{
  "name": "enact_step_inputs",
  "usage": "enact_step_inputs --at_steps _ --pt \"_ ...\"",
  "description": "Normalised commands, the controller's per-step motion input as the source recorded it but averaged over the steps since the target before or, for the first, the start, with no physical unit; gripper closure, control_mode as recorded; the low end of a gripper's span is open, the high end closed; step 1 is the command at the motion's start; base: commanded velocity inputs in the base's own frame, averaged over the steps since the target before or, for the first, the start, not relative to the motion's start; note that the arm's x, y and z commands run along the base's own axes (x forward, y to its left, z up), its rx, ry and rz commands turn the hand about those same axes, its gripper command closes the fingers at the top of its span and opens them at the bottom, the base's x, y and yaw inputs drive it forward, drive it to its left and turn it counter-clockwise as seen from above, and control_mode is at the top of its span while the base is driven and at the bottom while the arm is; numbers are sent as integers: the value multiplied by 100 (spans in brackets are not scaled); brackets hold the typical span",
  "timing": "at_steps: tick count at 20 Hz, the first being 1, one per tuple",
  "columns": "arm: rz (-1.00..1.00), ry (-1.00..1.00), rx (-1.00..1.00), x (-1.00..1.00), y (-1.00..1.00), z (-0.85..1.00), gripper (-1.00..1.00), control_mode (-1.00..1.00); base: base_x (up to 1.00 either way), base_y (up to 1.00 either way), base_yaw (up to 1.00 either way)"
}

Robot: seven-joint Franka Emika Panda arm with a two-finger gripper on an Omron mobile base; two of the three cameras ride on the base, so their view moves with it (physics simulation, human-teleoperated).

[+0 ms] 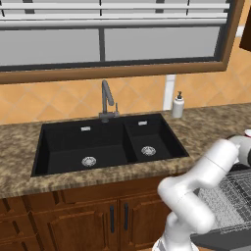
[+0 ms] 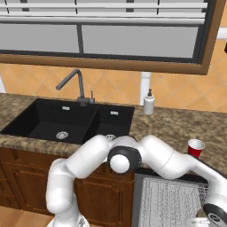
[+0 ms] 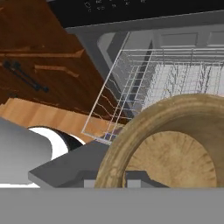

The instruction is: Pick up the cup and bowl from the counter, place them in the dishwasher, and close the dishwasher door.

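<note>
Sink (image 1: 108,142) sits off to the left in the counter (image 1: 19,162), red cup (image 2: 195,147) stands on the counter further right, and over the dishwasher (image 3: 175,78) rack the gripper (image 3: 127,181) is clamped on the bowl (image 3: 170,144) – rim right up close.

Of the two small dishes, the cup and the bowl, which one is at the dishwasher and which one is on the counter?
The tan-brown bowl is at the dishwasher, close before its wire rack. The red cup stands upright on the counter.
</note>
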Motion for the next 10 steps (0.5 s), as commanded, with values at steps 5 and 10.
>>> enact_step_inputs --at_steps 5,10 --pt "0 0 -4 47 4 -91 100 -100 0 0 0" --pt "0 0 0 65 0 -67 100 -100 0 0 0"
